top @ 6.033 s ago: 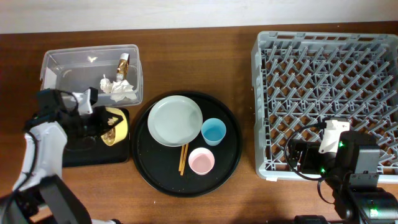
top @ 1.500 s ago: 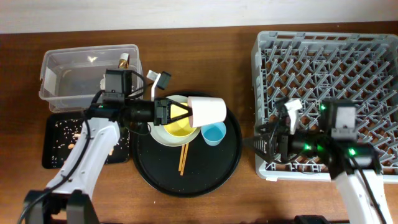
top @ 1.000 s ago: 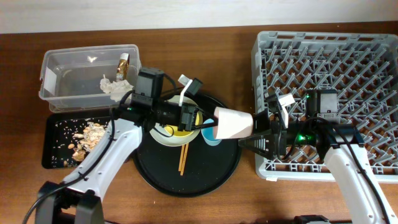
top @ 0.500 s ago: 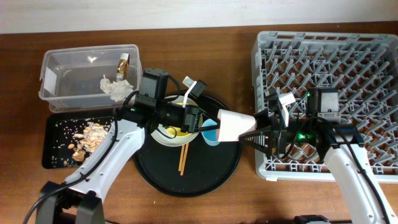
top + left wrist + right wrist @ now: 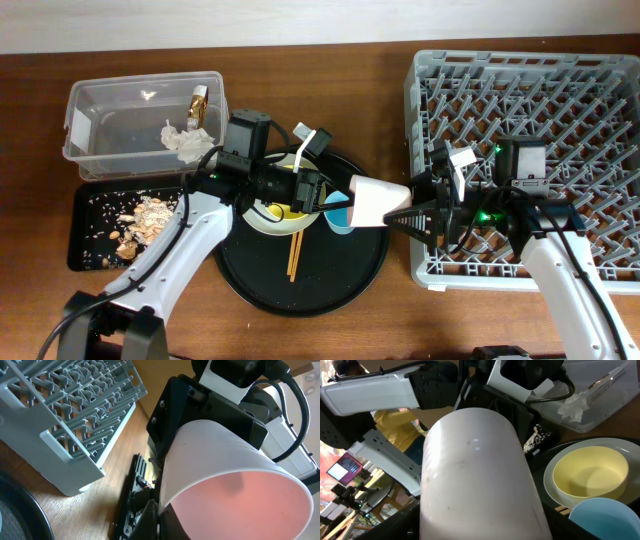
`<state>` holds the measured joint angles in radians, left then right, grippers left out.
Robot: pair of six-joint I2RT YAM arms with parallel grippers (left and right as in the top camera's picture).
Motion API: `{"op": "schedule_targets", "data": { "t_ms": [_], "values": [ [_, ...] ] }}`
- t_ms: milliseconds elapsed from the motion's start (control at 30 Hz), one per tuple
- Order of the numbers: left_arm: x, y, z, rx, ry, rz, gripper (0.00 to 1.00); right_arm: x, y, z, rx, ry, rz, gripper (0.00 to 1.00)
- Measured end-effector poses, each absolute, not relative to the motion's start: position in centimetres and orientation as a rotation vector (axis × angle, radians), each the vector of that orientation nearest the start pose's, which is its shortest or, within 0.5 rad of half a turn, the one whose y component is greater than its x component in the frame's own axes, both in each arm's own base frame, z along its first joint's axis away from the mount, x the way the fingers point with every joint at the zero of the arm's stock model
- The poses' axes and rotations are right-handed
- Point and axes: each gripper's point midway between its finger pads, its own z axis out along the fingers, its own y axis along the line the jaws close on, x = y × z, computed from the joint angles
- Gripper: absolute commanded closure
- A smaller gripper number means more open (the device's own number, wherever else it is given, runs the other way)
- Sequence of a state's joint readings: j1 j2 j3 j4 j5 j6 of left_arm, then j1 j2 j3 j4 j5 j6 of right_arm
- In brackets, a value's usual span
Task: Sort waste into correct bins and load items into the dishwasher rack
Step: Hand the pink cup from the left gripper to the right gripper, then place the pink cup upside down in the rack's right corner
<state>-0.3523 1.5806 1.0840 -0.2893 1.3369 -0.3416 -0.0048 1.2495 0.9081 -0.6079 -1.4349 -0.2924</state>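
Note:
The pink cup [image 5: 377,201] hangs on its side in the air between both arms, above the right edge of the round black tray [image 5: 300,288]. My left gripper [image 5: 334,200] is shut on its rim, one finger inside the mouth [image 5: 159,516]. From the right, my right gripper [image 5: 406,214] is closing around its base, and the cup [image 5: 475,475] fills the space between those fingers. On the tray sit the grey-green plate [image 5: 259,222], the yellow bowl [image 5: 286,211] resting on it, the blue cup [image 5: 339,219] and the chopsticks [image 5: 294,256].
The grey dishwasher rack [image 5: 540,100] stands at the right, its near corner under my right arm. At the back left, the clear tub [image 5: 110,125] holds tissue [image 5: 190,143] and a wrapper piece [image 5: 198,103]. The flat black tray [image 5: 88,252] holds food scraps [image 5: 145,215].
The right gripper's jaws have closed in on the pink cup's base. The left gripper now holds the rim, and the cup has been lifted off the tray.

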Motion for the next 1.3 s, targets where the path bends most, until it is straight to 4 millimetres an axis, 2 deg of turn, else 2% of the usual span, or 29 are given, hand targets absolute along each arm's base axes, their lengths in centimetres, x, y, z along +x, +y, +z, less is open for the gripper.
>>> {"op": "schedule_targets", "data": {
  "t_ms": [167, 233, 267, 367, 533, 633, 767, 833, 900, 933, 967, 1033, 1133, 1200, 1300],
  "values": [
    [26.8, -27.7, 23.3, 0.717, 2.155, -1.907, 0.97, 24.4, 16.9, 26.0, -0.795, 1.784, 1.544, 0.36],
    [26.8, -27.7, 23.3, 0.714, 2.158, -1.907, 0.68, 24.4, 16.9, 26.0, -0.794, 1.784, 1.546, 0.36],
    [26.9, -27.7, 23.2, 0.714, 2.158, -1.899, 0.62, 24.4, 16.9, 26.0, -0.794, 1.784, 1.545, 0.36],
    [27.7, -27.6, 22.2, 0.657, 2.217, -1.822, 0.49, 24.7, 16.9, 25.6, -0.779, 1.818, 1.522, 0.43],
    [29.4, -26.5, 19.3, 0.5, 2.38, -1.615, 0.46, 26.0, 16.2, 23.4, -0.682, 1.987, 1.408, 0.53],
    [31.0, -23.8, 17.3, 0.359, 2.474, -1.469, 0.43, 26.6, 15.6, 21.8, -0.623, 2.092, 1.324, 0.54],
    [32.3, -18.2, 14.6, 0.157, 2.61, -1.233, 0.39, 27.1, 13.8, 20.0, -0.502, 2.317, 1.137, 0.58],
    [32.6, -14.9, 14.1, 0.076, 2.652, -1.071, 0.38, 27.8, 12.1, 20.5, -0.436, 2.415, 0.974, 0.59],
    [32.3, -12.2, 14.0, 0.031, 2.681, -0.911, 0.37, 29.1, 9.7, 22.2, -0.335, 2.471, 0.786, 0.59],
    [32.1, -11.3, 14.1, 0.017, 2.688, -0.854, 0.37, 30.1, 7.5, 23.8, -0.239, 2.481, 0.642, 0.59],
    [32.1, -9.7, 14.2, -0.005, 2.694, -0.743, 0.37, 30.4, 5.9, 24.1, -0.169, 2.491, 0.58, 0.59],
    [32.1, -8.9, 14.0, -0.011, 2.699, -0.674, 0.36, 30.4, 2.8, 24.4, -0.026, 2.526, 0.452, 0.58],
    [32.3, -8.3, 13.8, -0.013, 2.705, -0.622, 0.36, 30.4, -3.4, 24.3, 0.253, 2.533, 0.226, 0.58],
    [32.3, -8.1, 13.7, -0.014, 2.708, -0.596, 0.36, 29.3, -8.7, 23.9, 0.505, 2.517, 0.061, 0.58],
    [32.3, -7.9, 13.6, -0.013, 2.71, -0.582, 0.36, 27.6, -14.1, 23.1, 0.788, 2.476, -0.056, 0.58]
  ]
}}
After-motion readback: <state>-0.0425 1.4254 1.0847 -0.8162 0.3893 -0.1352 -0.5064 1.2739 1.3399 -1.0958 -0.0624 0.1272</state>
